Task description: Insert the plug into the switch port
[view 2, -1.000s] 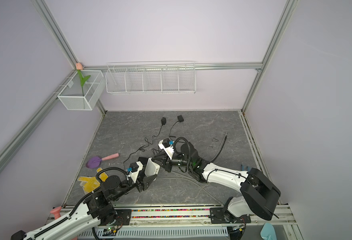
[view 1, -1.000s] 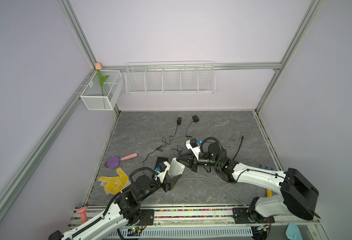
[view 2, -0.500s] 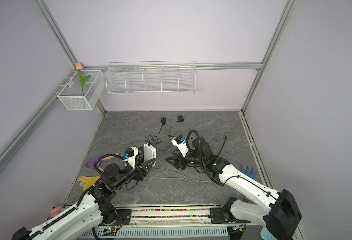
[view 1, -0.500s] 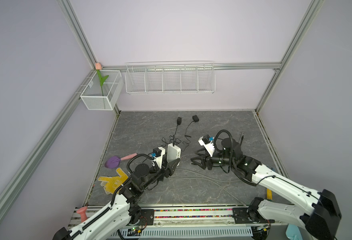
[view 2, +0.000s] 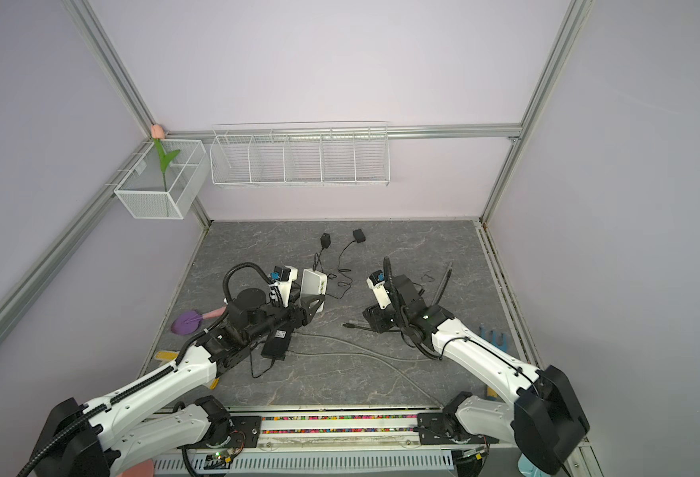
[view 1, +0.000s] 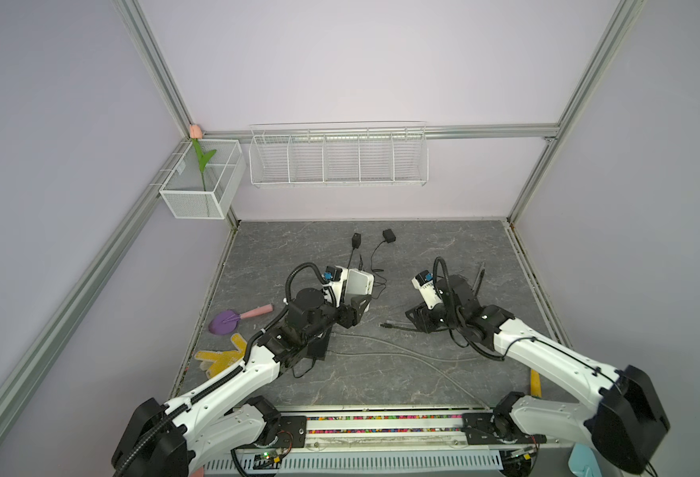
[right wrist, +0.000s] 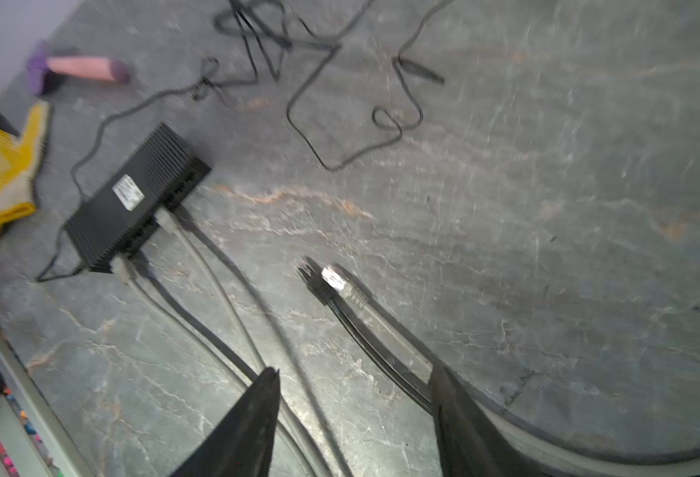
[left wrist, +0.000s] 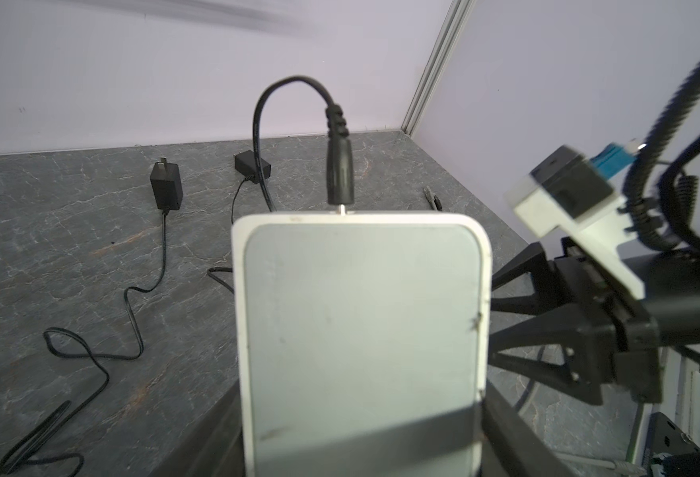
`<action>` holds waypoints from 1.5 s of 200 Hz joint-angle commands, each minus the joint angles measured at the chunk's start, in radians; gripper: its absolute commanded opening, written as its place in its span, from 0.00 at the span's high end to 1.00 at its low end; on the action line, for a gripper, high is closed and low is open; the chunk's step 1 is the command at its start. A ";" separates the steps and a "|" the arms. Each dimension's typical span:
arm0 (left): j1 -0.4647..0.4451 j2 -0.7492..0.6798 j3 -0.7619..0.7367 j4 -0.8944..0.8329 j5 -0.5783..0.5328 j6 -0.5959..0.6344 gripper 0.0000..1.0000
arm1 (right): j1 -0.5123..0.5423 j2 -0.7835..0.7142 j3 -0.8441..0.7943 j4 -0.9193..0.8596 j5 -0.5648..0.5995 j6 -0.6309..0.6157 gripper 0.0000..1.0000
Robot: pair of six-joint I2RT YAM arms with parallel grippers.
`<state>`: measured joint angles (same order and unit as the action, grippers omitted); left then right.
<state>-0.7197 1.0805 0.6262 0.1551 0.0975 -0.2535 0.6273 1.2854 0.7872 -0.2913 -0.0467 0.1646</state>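
Just ahead of the right end effector (right wrist: pixel 356 371) lies the plug (right wrist: pixel 334 281).

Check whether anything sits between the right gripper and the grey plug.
Nothing visible does. The open right gripper faces the grey plug across bare table; a black plug lies alongside it, not in between.

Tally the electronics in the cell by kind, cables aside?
Network boxes: 2, a white box and a black box
Black power adapters: 2
Total: 4
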 commanded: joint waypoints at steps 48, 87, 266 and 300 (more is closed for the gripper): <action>0.126 0.286 0.214 0.058 0.094 -0.021 1.00 | -0.112 0.172 0.084 0.067 -0.104 0.061 0.41; 0.174 0.548 0.444 -0.008 0.174 -0.013 1.00 | -0.168 0.313 0.180 0.138 -0.209 0.129 0.42; 0.218 0.167 0.071 0.117 0.242 -0.107 1.00 | -0.058 0.960 0.740 0.179 -0.110 0.306 0.53; 0.217 0.112 0.009 0.097 0.257 -0.107 1.00 | -0.054 0.998 0.869 0.020 0.037 0.267 0.87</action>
<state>-0.4988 1.2243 0.6777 0.2222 0.3412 -0.3408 0.5789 2.2593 1.5959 -0.1299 -0.1410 0.4549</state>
